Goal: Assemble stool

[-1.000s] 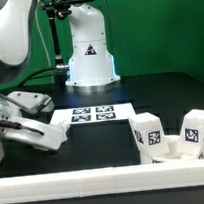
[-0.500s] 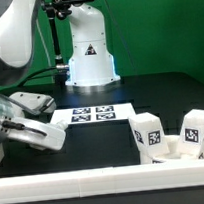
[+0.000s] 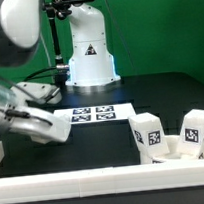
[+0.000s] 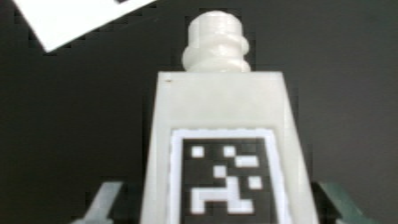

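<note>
In the exterior view, my gripper (image 3: 21,121) at the left is shut on a white stool leg (image 3: 52,131). The leg hangs tilted just above the black table, beside the marker board (image 3: 91,114). The wrist view shows this leg (image 4: 221,105) lengthwise between my two fingers (image 4: 111,200), its marker tag (image 4: 221,168) facing the camera and its threaded tip (image 4: 215,45) pointing away. At the exterior view's right, two more legs (image 3: 148,134) (image 3: 196,130) stand slanted on the round seat (image 3: 180,155).
The robot's white base (image 3: 89,56) stands at the back centre. A long white rail (image 3: 107,180) runs along the front edge. A corner of the marker board (image 4: 68,20) shows beyond the held leg in the wrist view.
My gripper has shut on the leg. The arm has risen slightly and carried the leg a little toward the exterior view's right.
</note>
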Robot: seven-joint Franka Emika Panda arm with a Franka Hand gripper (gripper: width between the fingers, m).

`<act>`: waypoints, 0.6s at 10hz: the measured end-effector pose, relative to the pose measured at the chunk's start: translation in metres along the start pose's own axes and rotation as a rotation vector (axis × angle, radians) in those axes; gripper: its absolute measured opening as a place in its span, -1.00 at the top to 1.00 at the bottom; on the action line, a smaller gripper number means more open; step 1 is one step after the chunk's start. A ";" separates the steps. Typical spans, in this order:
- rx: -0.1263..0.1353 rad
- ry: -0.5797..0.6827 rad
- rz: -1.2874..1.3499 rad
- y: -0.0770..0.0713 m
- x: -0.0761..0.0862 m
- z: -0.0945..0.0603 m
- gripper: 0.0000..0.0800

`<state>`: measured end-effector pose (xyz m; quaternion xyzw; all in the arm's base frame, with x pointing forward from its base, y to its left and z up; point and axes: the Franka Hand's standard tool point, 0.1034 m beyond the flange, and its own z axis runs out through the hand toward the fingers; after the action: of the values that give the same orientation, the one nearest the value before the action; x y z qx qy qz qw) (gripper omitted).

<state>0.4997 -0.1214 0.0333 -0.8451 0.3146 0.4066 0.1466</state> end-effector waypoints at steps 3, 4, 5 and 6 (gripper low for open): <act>-0.065 0.010 0.109 -0.044 -0.042 0.017 0.16; -0.082 0.018 0.102 -0.058 -0.046 0.026 0.16; -0.078 0.017 0.097 -0.051 -0.043 0.024 0.16; -0.072 0.017 0.105 -0.049 -0.042 0.022 0.16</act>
<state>0.4984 -0.0561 0.0512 -0.8357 0.3448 0.4174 0.0917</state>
